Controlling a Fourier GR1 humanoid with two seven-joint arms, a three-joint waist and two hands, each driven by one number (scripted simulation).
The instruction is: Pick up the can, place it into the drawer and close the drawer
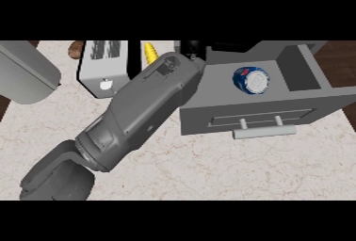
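The blue can (250, 80) with a pale top sits inside the open grey drawer (306, 96), around its middle. Nothing is touching the can. The drawer's front panel carries a bar handle (268, 130) and faces the counter's near side. My right forearm (139, 113) crosses the view from the lower left up to the drawer's back left corner. Only a black part of my right hand (191, 47) shows there, to the upper left of the can and apart from it. My left hand does not show.
A pale toaster (103, 70) stands left of the forearm, with a yellow object (149, 52) and a brown one (75, 49) behind it. A grey rounded body (24, 70) fills the upper left corner. Marbled counter (230, 164) lies in front of the drawer.
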